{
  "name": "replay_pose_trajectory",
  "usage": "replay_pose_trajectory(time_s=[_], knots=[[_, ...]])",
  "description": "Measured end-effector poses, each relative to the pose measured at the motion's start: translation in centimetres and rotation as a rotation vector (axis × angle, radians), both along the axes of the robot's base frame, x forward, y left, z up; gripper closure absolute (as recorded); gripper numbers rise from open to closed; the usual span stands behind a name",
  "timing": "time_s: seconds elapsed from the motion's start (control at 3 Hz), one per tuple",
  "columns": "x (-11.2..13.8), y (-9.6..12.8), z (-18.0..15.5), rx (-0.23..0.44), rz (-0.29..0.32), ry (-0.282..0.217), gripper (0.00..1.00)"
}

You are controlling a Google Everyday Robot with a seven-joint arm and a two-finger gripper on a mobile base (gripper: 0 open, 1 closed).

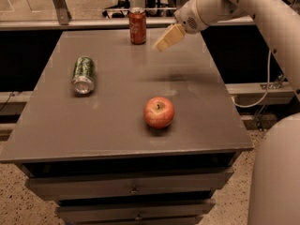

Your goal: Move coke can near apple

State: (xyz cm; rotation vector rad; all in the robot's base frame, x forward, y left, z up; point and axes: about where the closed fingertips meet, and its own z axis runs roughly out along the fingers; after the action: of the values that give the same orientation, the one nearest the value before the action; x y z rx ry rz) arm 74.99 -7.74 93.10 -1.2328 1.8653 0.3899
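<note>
**Coke can not yet picked up**

The coke can (138,26) stands upright at the far edge of the surface (112,125), well apart from the apple (159,112) nearer the front. The claw (168,37) hovers just right of the can, not touching it. I cannot tell whether it is spread or pressed together. Grasping, carrying and setting down all remain.

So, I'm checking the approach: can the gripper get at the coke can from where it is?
Probably yes. The gripper hangs just beside the upright coke can, with nothing between them; the apple and green can lie nearer the front of the table.
</note>
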Motion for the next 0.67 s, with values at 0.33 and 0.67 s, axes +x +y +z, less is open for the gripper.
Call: replay_pose_trajectory(time_s=[0.33,0.67], knots=[[1.2,2.2,-0.7,0.074,-0.013,-0.036,0.0],[3.2,4.6,-1.5,0.168,-0.038,-0.09,0.0]])
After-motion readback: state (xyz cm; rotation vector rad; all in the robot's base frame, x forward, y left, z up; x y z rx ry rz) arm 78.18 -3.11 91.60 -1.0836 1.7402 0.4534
